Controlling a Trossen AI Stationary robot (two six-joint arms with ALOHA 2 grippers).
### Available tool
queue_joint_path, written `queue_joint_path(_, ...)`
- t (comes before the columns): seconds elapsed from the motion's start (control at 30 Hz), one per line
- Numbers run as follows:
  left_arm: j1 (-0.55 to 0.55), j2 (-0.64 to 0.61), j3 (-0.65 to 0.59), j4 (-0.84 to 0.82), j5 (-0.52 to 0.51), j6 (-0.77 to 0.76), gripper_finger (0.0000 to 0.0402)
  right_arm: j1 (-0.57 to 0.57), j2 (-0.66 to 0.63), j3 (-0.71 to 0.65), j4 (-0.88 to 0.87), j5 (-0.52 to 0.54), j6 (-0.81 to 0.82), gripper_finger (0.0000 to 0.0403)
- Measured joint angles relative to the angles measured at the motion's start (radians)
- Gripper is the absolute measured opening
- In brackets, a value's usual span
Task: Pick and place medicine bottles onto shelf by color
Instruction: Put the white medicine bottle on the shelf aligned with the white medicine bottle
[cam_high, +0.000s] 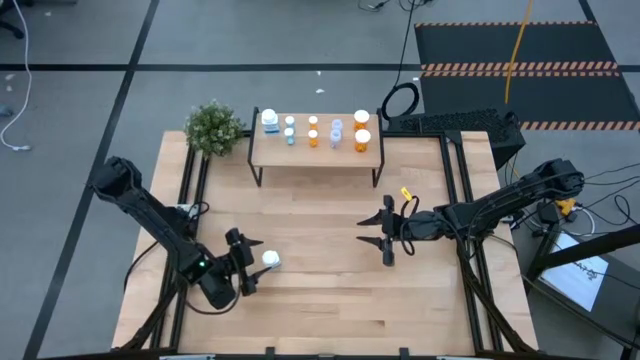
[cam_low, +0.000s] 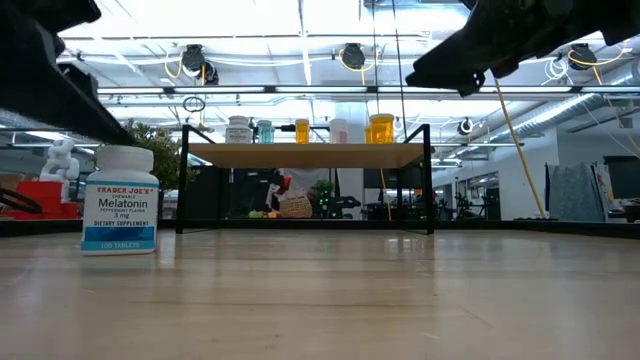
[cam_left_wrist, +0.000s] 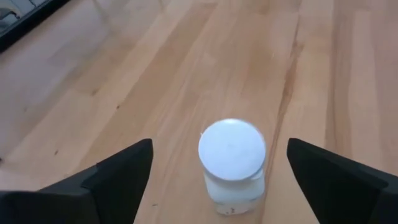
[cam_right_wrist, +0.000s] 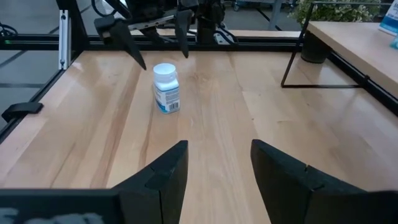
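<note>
Left gripper (cam_high: 255, 270) hangs with fingers spread wide either side of a white bottle (cam_high: 271, 260), not touching it. Its label reads "Trader Joe's Melatonin, 100 tablets". It stands upright, cap up, on the pale wood table (cam_high: 320, 310). Right gripper (cam_high: 386, 232) hovers mid-table, fingers apart, empty. More bottles stand upright on the shelf (cam_high: 316, 155) by a small plant (cam_high: 214, 128). Ceiling lights fill the room behind.

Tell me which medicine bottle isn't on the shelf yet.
The white melatonin bottle, standing upright on the table between the open left gripper's fingers. All other bottles already stand on the shelf.
</note>
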Motion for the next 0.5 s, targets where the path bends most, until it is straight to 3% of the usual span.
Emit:
queue_joint_path(0.23, 0.005, 0.081, 0.000, 0.061, 0.000, -0.041, 0.0365, 0.002, 0.000, 0.000, -0.006, 0.000, 0.009, 0.0169)
queue_joint_path(0.5, 0.008, 0.114, 0.000, 0.123, 0.000, -0.041, 0.0296, 0.002, 0.000, 0.000, -0.006, 0.000, 0.007, 0.0169)
